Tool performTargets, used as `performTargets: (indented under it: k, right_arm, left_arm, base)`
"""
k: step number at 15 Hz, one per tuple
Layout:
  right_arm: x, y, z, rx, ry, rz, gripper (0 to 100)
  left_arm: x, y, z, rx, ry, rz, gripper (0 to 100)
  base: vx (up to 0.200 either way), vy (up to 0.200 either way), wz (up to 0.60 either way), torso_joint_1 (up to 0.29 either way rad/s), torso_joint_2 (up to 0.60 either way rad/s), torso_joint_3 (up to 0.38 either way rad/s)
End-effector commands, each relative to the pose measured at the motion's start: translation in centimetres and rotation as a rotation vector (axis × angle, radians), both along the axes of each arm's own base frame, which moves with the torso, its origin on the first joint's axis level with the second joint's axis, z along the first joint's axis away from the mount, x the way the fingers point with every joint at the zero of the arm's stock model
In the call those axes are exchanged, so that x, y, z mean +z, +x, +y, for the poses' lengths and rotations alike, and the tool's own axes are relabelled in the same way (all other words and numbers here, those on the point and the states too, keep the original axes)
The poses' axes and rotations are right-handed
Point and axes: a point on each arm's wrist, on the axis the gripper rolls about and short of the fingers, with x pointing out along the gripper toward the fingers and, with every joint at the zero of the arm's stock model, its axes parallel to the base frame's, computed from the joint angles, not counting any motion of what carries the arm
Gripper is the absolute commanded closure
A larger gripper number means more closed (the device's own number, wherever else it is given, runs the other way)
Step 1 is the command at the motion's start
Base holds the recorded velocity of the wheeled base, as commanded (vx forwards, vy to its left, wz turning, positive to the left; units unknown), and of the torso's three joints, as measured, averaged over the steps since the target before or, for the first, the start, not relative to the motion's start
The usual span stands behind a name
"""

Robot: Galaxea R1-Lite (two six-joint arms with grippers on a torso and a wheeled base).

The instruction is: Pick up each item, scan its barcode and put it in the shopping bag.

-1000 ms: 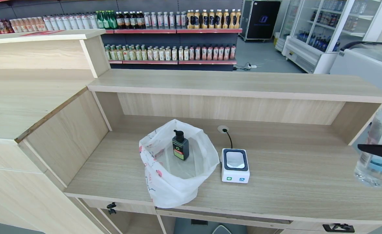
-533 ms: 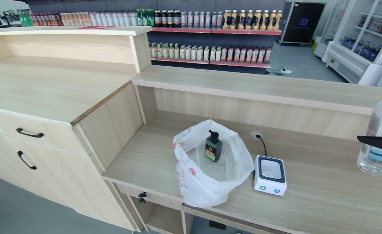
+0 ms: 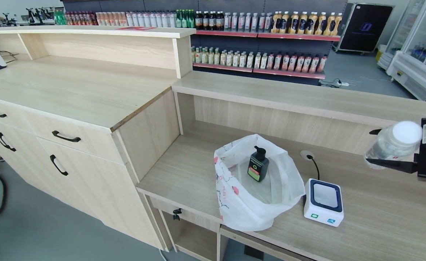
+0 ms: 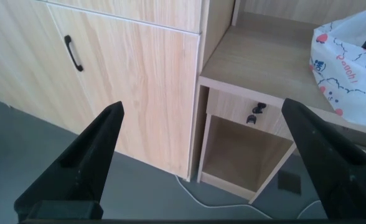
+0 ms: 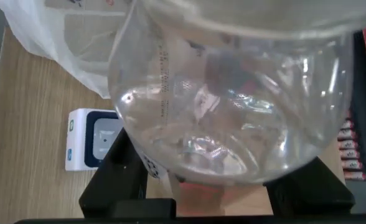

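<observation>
The right jaws are clamped on a clear water bottle (image 3: 390, 145), held tilted above the right end of the table (image 3: 183, 174), white cap toward the head camera; its label print is too small to read. The left jaws stand wide apart, holding nothing, low beside a cabinet door (image 4: 133, 74). The shopping bag (image 3: 256, 197) stands open on the table with a black pump bottle (image 3: 258, 169), green-and-red label, upright inside. The scanner (image 3: 323, 202) sits just beside the bag, its cable (image 3: 315, 167) running to a hole in the table.
</observation>
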Motion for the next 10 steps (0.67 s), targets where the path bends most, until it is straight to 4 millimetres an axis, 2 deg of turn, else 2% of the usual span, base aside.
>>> performTargets:
  k: [1, 4, 10]
  right_arm:
    - [-2.8, 3.2, -0.9, 0.077, -0.002, 0.029, 100]
    - [-4.7, 5.2, -1.3, 0.169, -0.011, 0.004, 100]
    - [-7.9, 9.2, 0.5, 0.349, -0.025, -0.040, 100]
  left_arm:
    - [0.0, 0.0, 0.0, 0.001, 0.000, -0.001, 0]
    - [0.0, 0.0, 0.0, 0.001, 0.000, -0.001, 0]
    - [0.0, 0.0, 0.0, 0.001, 0.000, -0.001, 0]
  base:
    - [0.000, 0.000, 0.00, 0.000, 0.00, 0.000]
    - [0.000, 0.000, 0.00, 0.000, 0.00, 0.000]
    - [0.000, 0.000, 0.00, 0.000, 0.00, 0.000]
